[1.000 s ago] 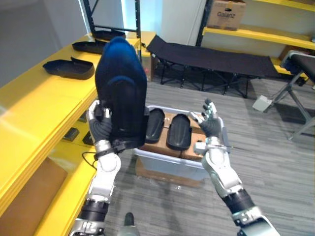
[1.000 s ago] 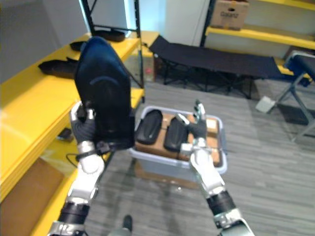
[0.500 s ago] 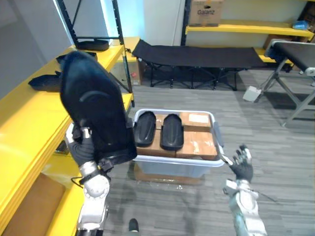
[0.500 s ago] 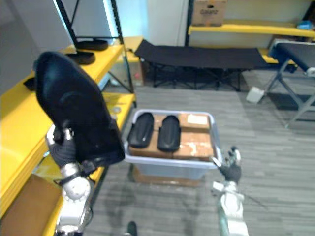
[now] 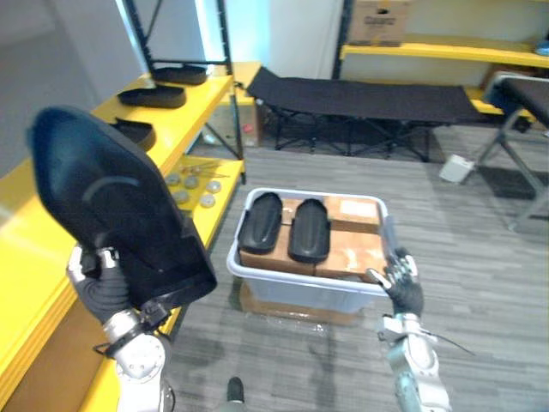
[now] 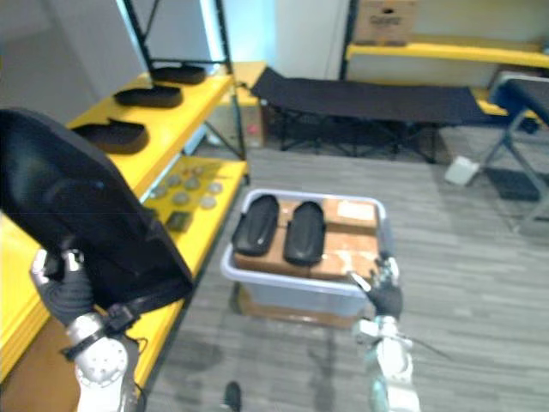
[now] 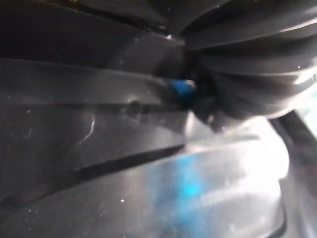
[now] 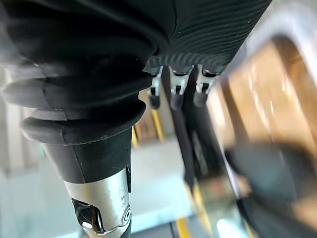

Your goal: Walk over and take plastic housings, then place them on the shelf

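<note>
I count six black plastic housings. My left hand (image 5: 97, 290) is clenched on the lower edge of the largest housing (image 5: 111, 206), raised upright and tilted beside the yellow shelf (image 5: 196, 105). Three lie in a row on that shelf: the nearest shelf housing (image 5: 137, 133), middle shelf housing (image 5: 153, 94) and farthest shelf housing (image 5: 180, 75). The left tote housing (image 5: 260, 221) and right tote housing (image 5: 309, 229) lie side by side on cardboard boxes (image 5: 352, 251) in one grey tote (image 5: 300, 292). My right hand (image 5: 401, 287) is released, fingers spread, just beside the tote's near right corner. One box carries a white label (image 5: 360, 209); I cannot read its writing.
</note>
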Tool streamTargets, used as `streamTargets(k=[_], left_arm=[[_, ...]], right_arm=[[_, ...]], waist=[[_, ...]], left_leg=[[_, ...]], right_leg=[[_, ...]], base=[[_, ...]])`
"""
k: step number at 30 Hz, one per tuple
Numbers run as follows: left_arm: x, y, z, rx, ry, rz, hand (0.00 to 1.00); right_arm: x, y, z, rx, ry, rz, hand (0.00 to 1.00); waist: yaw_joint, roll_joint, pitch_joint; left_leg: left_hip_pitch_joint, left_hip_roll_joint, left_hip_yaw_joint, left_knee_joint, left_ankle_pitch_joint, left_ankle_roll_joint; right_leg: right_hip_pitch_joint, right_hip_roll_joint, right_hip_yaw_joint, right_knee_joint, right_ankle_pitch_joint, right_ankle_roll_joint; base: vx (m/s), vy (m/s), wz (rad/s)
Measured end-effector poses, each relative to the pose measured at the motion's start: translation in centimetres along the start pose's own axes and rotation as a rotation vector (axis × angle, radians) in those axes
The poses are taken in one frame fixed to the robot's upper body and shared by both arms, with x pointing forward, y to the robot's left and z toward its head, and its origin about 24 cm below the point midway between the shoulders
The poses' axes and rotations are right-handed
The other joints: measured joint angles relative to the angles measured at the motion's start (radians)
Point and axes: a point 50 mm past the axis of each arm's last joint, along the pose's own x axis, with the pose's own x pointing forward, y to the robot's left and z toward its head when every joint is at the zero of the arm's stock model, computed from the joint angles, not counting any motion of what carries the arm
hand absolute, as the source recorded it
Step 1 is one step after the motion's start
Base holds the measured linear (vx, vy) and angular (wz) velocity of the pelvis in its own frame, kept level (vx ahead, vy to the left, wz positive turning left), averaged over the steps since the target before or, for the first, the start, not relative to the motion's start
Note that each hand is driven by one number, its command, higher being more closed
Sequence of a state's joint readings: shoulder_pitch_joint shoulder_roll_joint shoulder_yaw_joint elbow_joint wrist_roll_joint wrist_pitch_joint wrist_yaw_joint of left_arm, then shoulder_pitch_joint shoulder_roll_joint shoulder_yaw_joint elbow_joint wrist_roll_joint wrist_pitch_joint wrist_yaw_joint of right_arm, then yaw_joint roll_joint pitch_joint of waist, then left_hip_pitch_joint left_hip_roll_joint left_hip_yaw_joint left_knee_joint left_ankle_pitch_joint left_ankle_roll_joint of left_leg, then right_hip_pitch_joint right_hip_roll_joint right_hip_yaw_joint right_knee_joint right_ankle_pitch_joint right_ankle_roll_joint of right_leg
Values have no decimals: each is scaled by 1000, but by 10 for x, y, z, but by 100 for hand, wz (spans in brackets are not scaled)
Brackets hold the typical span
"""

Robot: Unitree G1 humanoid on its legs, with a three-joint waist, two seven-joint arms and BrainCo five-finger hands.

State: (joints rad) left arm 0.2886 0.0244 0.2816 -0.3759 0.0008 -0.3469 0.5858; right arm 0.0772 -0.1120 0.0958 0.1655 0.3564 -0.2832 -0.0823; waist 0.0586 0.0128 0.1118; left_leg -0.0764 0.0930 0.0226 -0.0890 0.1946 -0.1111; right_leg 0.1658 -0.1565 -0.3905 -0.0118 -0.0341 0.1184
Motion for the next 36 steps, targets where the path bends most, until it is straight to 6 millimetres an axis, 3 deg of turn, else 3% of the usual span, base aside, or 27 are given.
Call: streamTargets(k=[4, 10, 14, 15, 17, 19, 21, 24, 25, 30, 31, 32, 33, 34, 35, 36], left_arm=[[0, 30, 3, 98, -11, 60, 100], [-15, 60, 0, 121, 75, 124, 100], [-16, 53, 3, 65, 61, -2, 100], [-15, 51, 6, 41, 46, -31, 100], [-14, 48, 10, 9, 22, -48, 100], [-11, 40, 13, -30, -2, -87, 100], [-6, 22, 16, -92, -33, -184, 100], [-1, 13, 18, -155, -48, -242, 100], [1, 12, 19, -165, -54, -248, 100], [0, 7, 17, -215, -30, -257, 100], [0, 7, 17, -214, -30, -261, 100], [0, 7, 17, -209, -29, -264, 100], [1, 6, 16, -211, -31, -264, 100], [1, 7, 16, -208, -34, -265, 100], [2, 7, 17, -205, -40, -267, 100], [4, 5, 17, -213, -47, -273, 100]], right_arm=[[15, 25, 7, -50, -40, 105, 0], [24, 28, 9, -71, -46, 94, 0], [24, 14, 11, -96, -53, 5, 0], [25, 11, 12, -108, -58, -13, 0], [25, 13, 12, -120, -61, -8, 0], [23, 13, 15, -128, -75, -6, 0], [16, 2, 19, -125, -93, -50, 0], [12, -11, 22, -126, -110, -89, 0], [11, -16, 24, -128, -122, -92, 0], [8, -22, 36, -138, -177, -84, 0], [7, -22, 37, -140, -188, -83, 0], [6, -22, 38, -137, -194, -84, 0], [6, -23, 39, -135, -203, -87, 0], [7, -22, 40, -133, -207, -86, 0], [7, -20, 41, -126, -212, -85, 0], [6, -19, 40, -116, -212, -92, 0]], waist=[[73, -18, -13], [145, -24, -16], [134, -33, -2], [150, -22, 6], [151, -17, 16], [131, -9, 42], [84, -8, 68], [74, -5, 71], [70, 0, 86], [65, 4, 110], [65, 9, 113], [64, -6, 122], [64, -23, 134], [69, -15, 132], [70, -11, 138], [63, -28, 145]], left_leg=[[-24, -26, -90, 0, 6, 2], [-36, -67, -190, 0, 18, 17], [-86, -73, -86, 6, 21, 51], [-91, -76, -88, 5, 58, 67], [-101, -93, -104, 5, 77, 66], [-101, -113, -141, 5, 78, 68], [-112, -141, -152, 2, 78, 68], [-135, -135, -137, 6, 106, 100], [-135, -123, -130, 6, 130, 99], [-134, -105, -116, 6, 128, 98], [-133, -103, -108, 6, 115, 91], [-141, -106, -65, 30, 64, 99], [-162, -110, -28, 91, 31, 133], [-179, -111, -10, 164, 16, 151], [-186, -118, -10, 208, 7, 135], [-188, -145, -10, 242, -23, 126]], right_leg=[[38, 0, -98, 4, -27, 8], [94, -5, -223, 35, -64, 16], [157, -1, -409, 36, -77, 37], [169, 2, -427, 48, -87, 37], [172, -5, -425, 79, -127, 18], [142, 3, -301, 138, -208, -6], [94, 35, -135, 223, -297, -36], [71, 51, -124, 243, -302, -28], [70, 60, -124, 254, -303, -22], [44, 62, -101, 300, -328, -33], [45, 61, -104, 302, -334, -41], [46, 35, -111, 298, -334, -45], [46, 18, -114, 302, -334, -44], [51, 11, -113, 310, -342, -40], [66, 4, -115, 319, -357, -31], [85, -22, -130, 328, -374, -22]], base=[[33, -48, 67], [19, -34, 62], [-37, -6, 135], [-37, 34, 88], [-67, 50, 76], [-147, 22, 84], [-180, -33, 107], [-80, -44, 30], [-66, -46, -3], [-63, -58, -8], [-38, -33, 8], [0, 0, 0], [22, 31, -5], [44, 30, -7], [87, 27, 14], [91, 34, 19]])
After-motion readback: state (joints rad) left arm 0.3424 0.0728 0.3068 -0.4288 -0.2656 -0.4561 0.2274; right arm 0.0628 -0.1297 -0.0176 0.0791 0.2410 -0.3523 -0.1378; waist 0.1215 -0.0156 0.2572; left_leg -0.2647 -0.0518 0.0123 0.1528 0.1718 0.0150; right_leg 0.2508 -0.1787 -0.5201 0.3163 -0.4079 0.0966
